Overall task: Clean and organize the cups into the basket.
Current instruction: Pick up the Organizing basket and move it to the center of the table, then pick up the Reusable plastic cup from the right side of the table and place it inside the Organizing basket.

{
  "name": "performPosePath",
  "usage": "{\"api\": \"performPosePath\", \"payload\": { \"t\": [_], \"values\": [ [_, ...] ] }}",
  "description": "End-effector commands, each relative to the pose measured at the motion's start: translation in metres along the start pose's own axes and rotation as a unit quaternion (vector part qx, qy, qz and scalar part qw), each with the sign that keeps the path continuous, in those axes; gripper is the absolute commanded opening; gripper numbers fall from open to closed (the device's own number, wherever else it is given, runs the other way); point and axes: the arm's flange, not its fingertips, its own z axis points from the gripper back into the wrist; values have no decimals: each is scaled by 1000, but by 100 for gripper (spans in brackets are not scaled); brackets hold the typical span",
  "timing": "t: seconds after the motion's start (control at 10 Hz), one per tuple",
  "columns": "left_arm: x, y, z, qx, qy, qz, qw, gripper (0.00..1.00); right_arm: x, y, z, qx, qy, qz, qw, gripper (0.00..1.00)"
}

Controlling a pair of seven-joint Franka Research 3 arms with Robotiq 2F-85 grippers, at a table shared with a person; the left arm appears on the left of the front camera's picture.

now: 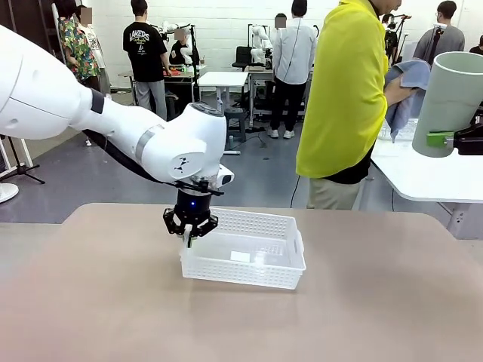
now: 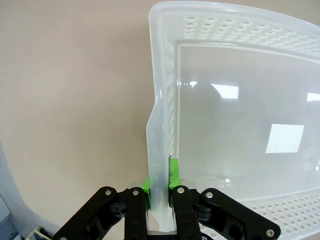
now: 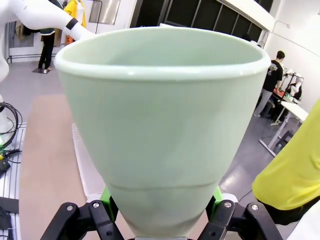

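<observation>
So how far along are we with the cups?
Done: nothing yet; the white lattice basket holds no cups. In hand: the left gripper is clamped on its rim, and the right gripper holds the mint green cup near the person's blue cloth. Left: placing that cup inside.

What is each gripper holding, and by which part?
Left gripper: white plastic basket, by its side rim. Right gripper: mint green cup, by its narrow base.

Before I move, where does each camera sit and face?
Front: fixed between the arms, facing across the table at the person; left gripper pinches the basket rim, right gripper holds the mint cup.
Left wrist: looks down its fingers at that rim.
Right wrist: looks along its fingers at the mint cup.
Shared: basket in front and left wrist; mint cup in front and right wrist.
</observation>
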Motion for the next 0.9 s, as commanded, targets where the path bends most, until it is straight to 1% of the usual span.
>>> {"api": "performPosePath", "payload": {
  "t": [0.0, 0.1, 0.2, 0.3, 0.4, 0.5, 0.6, 0.7, 0.8],
  "values": [
    [2, -9, -3, 26, -9, 26, 999, 0, 2, 1, 1, 3, -4, 3, 1000, 68],
    [3, 5, -2, 16, -5, 28, 999, 0, 2, 1, 1, 3, -4, 3, 1000, 68],
    [-2, -5, 1, 1, 0, 9, 1000, 0, 2, 1, 1, 3, -4, 3, 1000, 68],
    [-2, -5, 1, 1, 0, 9, 1000, 0, 2, 1, 1, 3, -4, 3, 1000, 68],
    [-2, -5, 1, 1, 0, 9, 1000, 0, 0, 0, 0, 0, 0, 0, 1000, 80],
    [-2, -5, 1, 1, 0, 9, 1000, 0, 3, 18, -29, 50, 91, 44, 994, 80],
    [-2, -5, 1, 1, 0, 9, 1000, 0, 20, 31, -59, 97, 137, 53, 984, 80],
    [-2, -5, 1, 1, 0, 9, 1000, 0, 40, 35, -95, 132, 176, 63, 973, 80],
    [-2, -5, 1, 1, 0, 9, 1000, 0, 45, 33, -128, 147, 230, 57, 960, 80]
  ]
}}
